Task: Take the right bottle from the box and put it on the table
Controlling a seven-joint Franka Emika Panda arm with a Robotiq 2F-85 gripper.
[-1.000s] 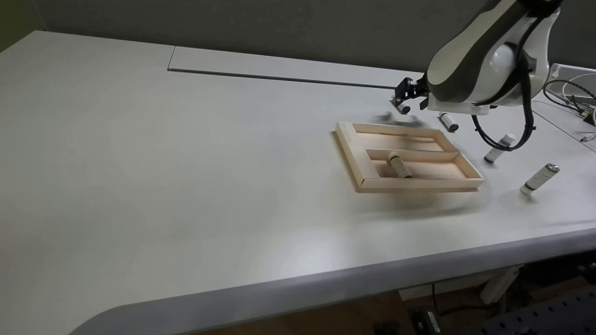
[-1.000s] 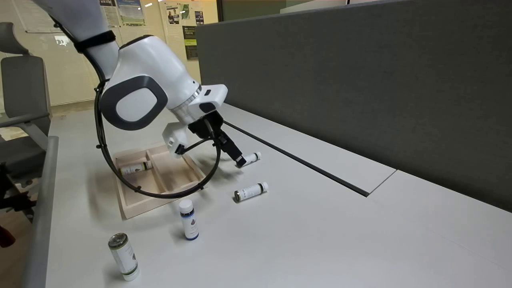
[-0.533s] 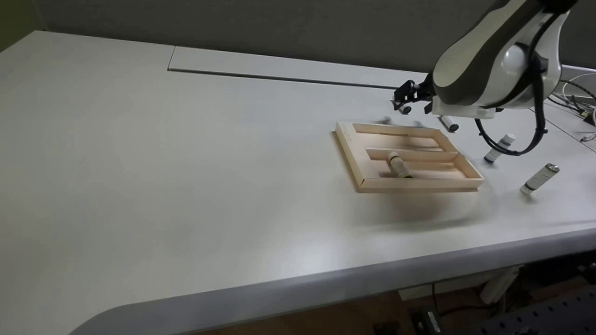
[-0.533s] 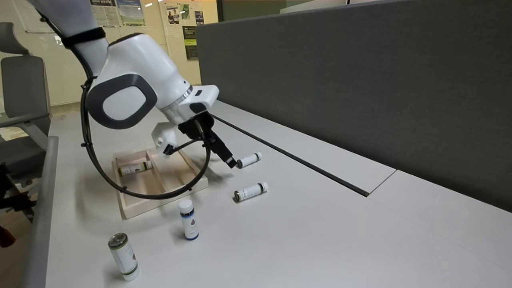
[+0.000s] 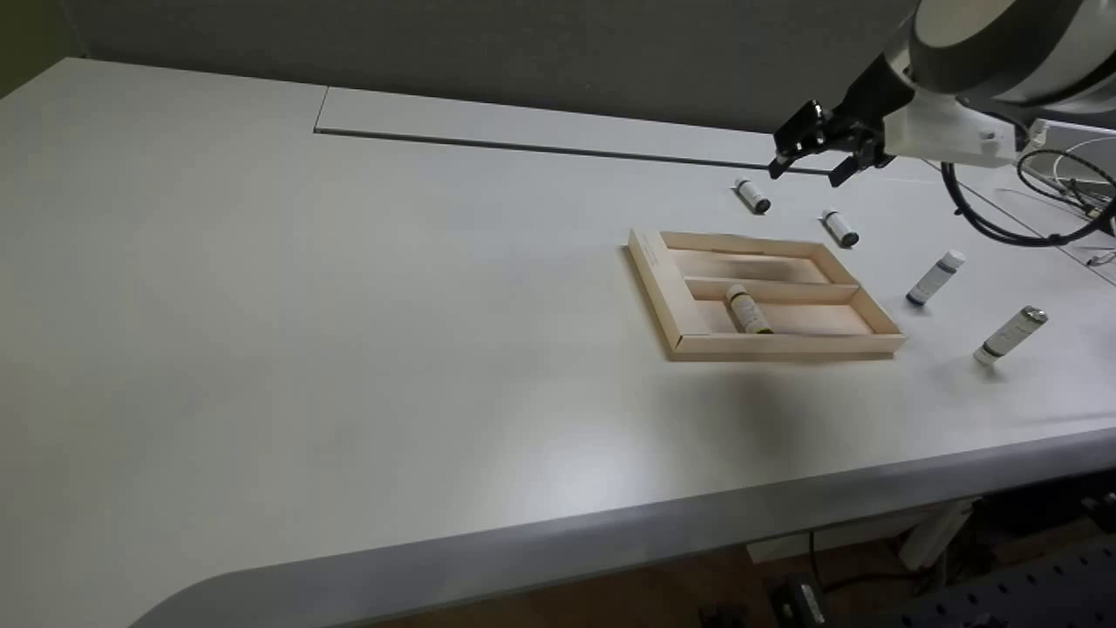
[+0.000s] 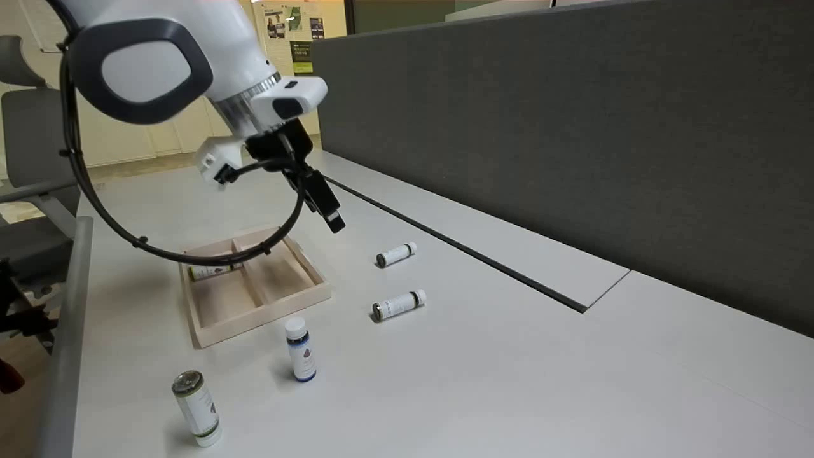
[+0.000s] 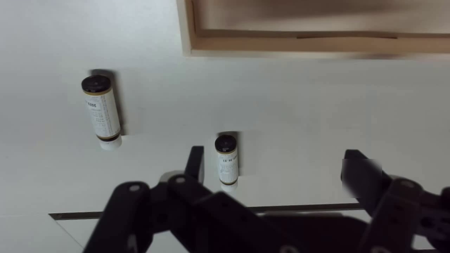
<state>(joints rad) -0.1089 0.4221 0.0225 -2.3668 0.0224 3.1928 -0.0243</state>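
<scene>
Near-identical pale bottles are in view, and I cannot tell which is the right bottle. One bottle [image 5: 751, 196] lies on the white table [image 5: 392, 305] behind the box [image 5: 654, 292]; it also shows in the other views [image 6: 395, 254] [image 7: 227, 165]. Another bottle [image 5: 748, 310] lies inside the box, in the front compartment, touching the divider side. My gripper [image 5: 807, 176] is open and empty, raised above the table behind the box. In the wrist view my gripper [image 7: 274, 163] has the lying bottle below, between its fingers, nearer the left one and apart from both.
A further bottle [image 5: 840, 228] lies on the table to the right of the first. Two bottles [image 6: 300, 350] [image 6: 197, 407] stand on the table beside the box. A dark groove [image 6: 470, 254] and a grey partition [image 6: 540, 140] run along the back. Cables [image 5: 1068, 174] lie at the right.
My gripper has risen and pulled back from beside the lying bottle behind the box, toward the right in an exterior view. That bottle stays on the table and is now uncovered.
</scene>
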